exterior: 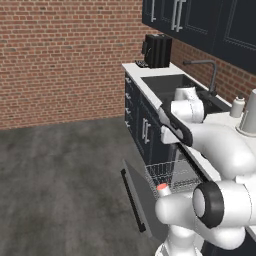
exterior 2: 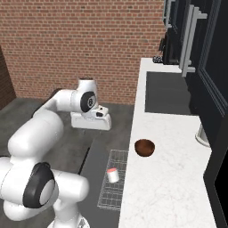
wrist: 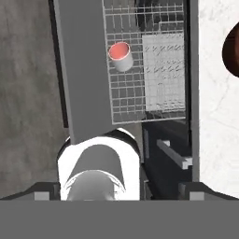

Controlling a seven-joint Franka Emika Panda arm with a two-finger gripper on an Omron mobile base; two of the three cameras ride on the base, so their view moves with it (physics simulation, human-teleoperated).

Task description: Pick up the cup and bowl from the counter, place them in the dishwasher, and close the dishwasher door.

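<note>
Cup is already in the dishwasher: it stands upright on the pulled-out wire rack, over the dropped door. In the hand view the cup shows its red inside, at about 12 o'clock from the camera.

Bowl sits on the counter, close to the front edge, just beyond the rack side. That's the next pick, I'd judge.

Gripper is wide open, holding nothing. It hangs above the floor and door, well apart from the bowl and higher than it looks, since the hand camera sees the whole rack from above.

Key relation: in the right base view the bowl lies at about 4 o'clock from the gripper, across the rack and over the counter edge. In the hand view the bowl is a dark sliver clipped at the frame's right edge, about 2 o'clock. So the hand likely needs to swing toward the counter, then come down.

Bowl is round, no long axis; any jaw angle across the rim should work. The rim grip is my guess; wall thickness is not readable here.

Risk: clipping the rack or counter edge on the way over.
</note>
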